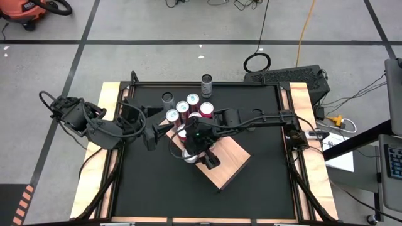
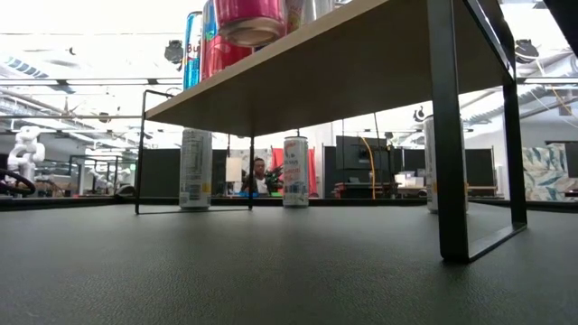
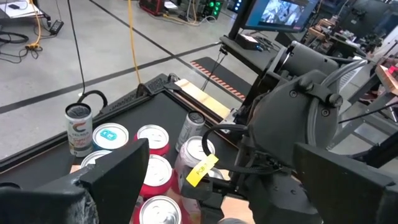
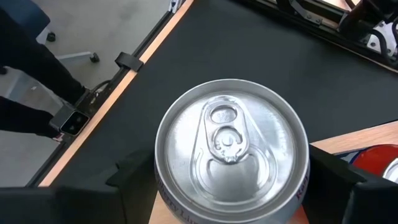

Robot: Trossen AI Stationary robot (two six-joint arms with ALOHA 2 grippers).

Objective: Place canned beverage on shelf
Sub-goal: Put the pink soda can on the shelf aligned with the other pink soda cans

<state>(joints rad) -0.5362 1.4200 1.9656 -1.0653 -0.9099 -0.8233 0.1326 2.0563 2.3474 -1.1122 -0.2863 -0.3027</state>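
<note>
cans (image 1: pixel 188 107) on wooden shelf (image 1: pixel 227 164)

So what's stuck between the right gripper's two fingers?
A silver-topped can sits between the right gripper fingers, over the wooden shelf. The right wrist view shows it best.

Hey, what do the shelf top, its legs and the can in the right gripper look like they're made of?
Shelf: pale wood, matte, with faint grain; it could be a veneer.
Legs: thin black bars, probably painted metal.
Can: brushed silver top with pull tab and rolled rim, likely aluminium. The right gripper holds it over the shelf edge.
The left gripper waits open beside the shelf.
</note>
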